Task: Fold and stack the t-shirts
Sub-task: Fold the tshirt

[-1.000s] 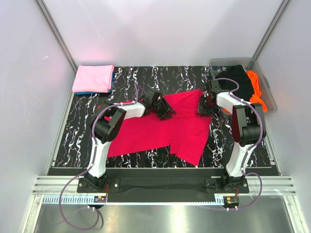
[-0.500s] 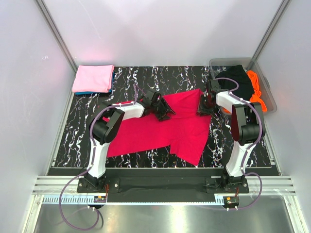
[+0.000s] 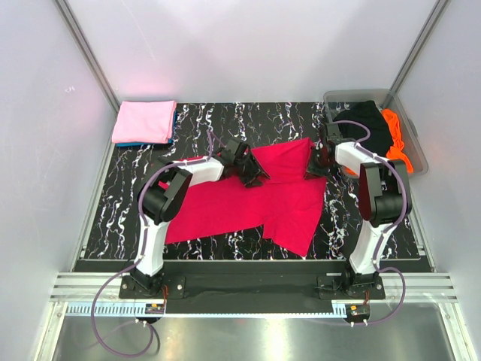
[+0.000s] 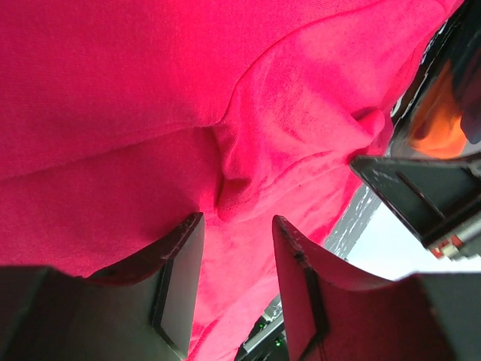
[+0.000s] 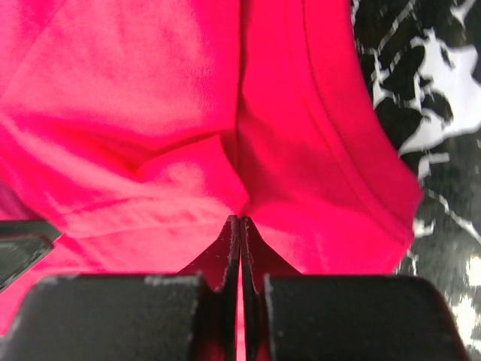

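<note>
Near edge: bases of both arms, then a bare strip of black, white-veined marble-pattern tabletop (image 3: pixel 113 226) just beyond them.

Centre: soft crimson-red t-shirt (image 3: pixel 248 207), spread flat and skewed, one corner pointing toward the table's front edge, left end passing beneath the left arm. Wide bare tabletop to the left. Narrower bare band to the right, between cloth edge and right arm.

Far edge of the crimson-red t-shirt, left side: left gripper (image 4: pixel 237 226), released, black fingers parted. Raised pucker of cloth just ahead of the gap; contact with the fingers not discernible.

Far edge, right side: right gripper (image 5: pixel 239 219), clenched, fingertips pressed together on a pinched ridge of the red cloth. Hemmed edge just beside the tips, marbled surface directly past it.

Beyond both grippers: open band of tabletop up to the back wall.

Far left corner: folded light pink t-shirt (image 3: pixel 144 120), square, resting on a blue t-shirt (image 3: pixel 135 144) visible only as a thin rim. Both well apart from the red cloth.

Far right corner: clear plastic rectangular bin (image 3: pixel 349 95) holding a crumpled black t-shirt (image 3: pixel 372 120) and a bright orange t-shirt (image 3: pixel 394 143). Right arm just beside the bin.
</note>
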`<state>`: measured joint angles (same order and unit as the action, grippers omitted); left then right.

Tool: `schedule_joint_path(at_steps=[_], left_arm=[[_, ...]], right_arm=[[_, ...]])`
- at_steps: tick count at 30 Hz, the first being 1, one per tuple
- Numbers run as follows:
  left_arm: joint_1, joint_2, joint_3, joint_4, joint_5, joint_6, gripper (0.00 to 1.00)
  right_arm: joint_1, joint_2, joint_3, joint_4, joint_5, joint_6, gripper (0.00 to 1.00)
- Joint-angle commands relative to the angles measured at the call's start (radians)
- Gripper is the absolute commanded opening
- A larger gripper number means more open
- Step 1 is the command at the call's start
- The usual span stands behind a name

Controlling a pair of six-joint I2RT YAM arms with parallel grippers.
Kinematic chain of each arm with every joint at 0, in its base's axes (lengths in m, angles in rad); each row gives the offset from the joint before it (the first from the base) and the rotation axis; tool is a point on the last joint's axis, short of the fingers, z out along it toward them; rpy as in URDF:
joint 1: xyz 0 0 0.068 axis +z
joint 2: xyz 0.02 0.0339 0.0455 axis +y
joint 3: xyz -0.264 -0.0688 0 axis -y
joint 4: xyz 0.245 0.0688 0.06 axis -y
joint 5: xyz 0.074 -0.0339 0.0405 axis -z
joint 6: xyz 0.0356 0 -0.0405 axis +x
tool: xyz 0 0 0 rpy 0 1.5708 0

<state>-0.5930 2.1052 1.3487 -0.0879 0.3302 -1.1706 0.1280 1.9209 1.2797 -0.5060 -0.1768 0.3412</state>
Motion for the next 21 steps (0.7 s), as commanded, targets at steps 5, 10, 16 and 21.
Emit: schedule_joint_path(at_steps=[5,10,16,21], left_arm=[[-0.005,-0.065,0.050,-0.065,-0.031,0.068,0.48],[-0.002,-0.106,0.027,-0.087,-0.031,0.086,0.50],[0.015,-0.172,0.020,-0.131,-0.034,0.140,0.53],[0.050,-0.256,-0.002,-0.183,-0.039,0.216,0.54]], right_arm=[[-0.004,-0.145,-0.068,-0.016,-0.012,0.108,0.00],[-0.004,-0.161,-0.105,-0.016,0.006,0.166,0.00],[-0.004,-0.180,-0.134,-0.019,0.048,0.205,0.00],[-0.002,-0.188,-0.151,-0.016,0.079,0.226,0.00]])
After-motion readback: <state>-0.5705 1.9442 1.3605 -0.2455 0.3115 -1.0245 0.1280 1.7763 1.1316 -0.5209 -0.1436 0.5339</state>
